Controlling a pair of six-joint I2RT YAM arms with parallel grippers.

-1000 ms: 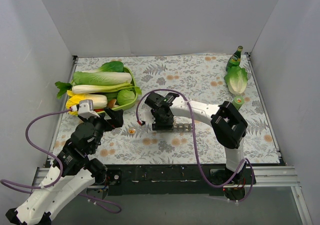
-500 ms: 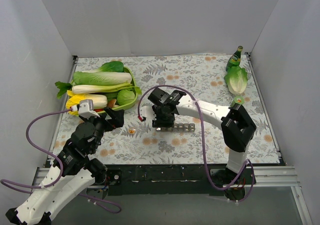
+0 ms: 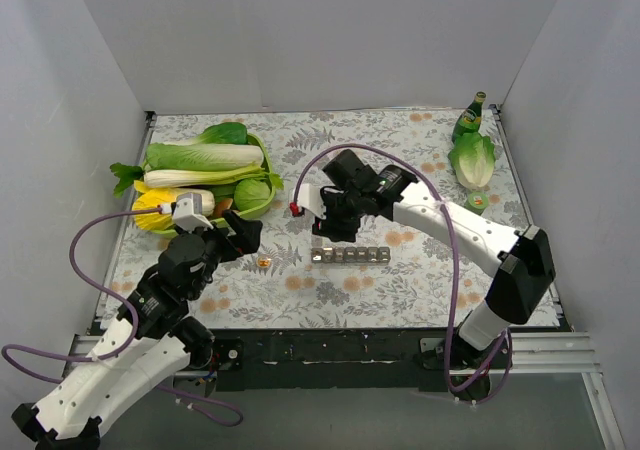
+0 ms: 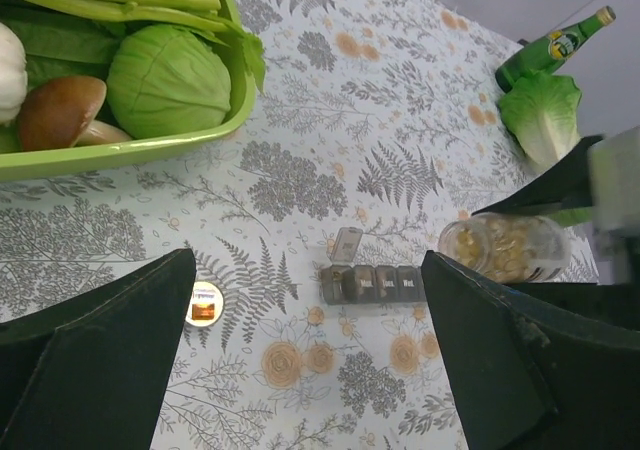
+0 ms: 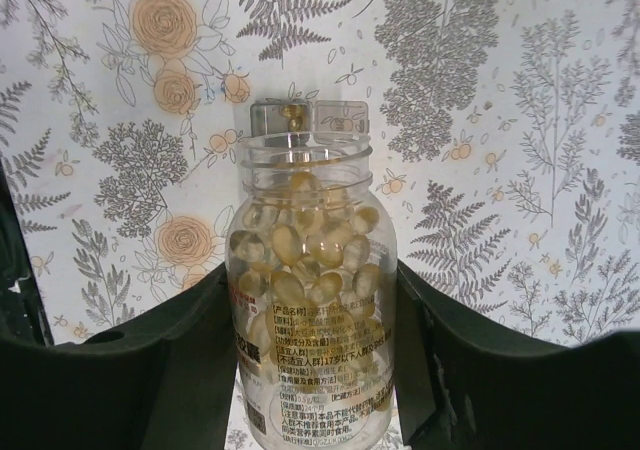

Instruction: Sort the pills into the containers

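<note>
Floral tablecloth is spread beneath the containers; only 1 lid is raised, so sorting is judged barely begun. The pill bottle is clamped in the right gripper; the left gripper is spread apart.

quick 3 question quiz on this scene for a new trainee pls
1. True or false: the right end effector grips a clear pill bottle holding capsules.
2. Which lid on the pill organiser stands open? A: the end one nearest the small round disc. B: the middle one. C: none.
3. Fill in: the left end effector is ___, holding nothing.
Key: 1 true; 2 A; 3 open.
</note>
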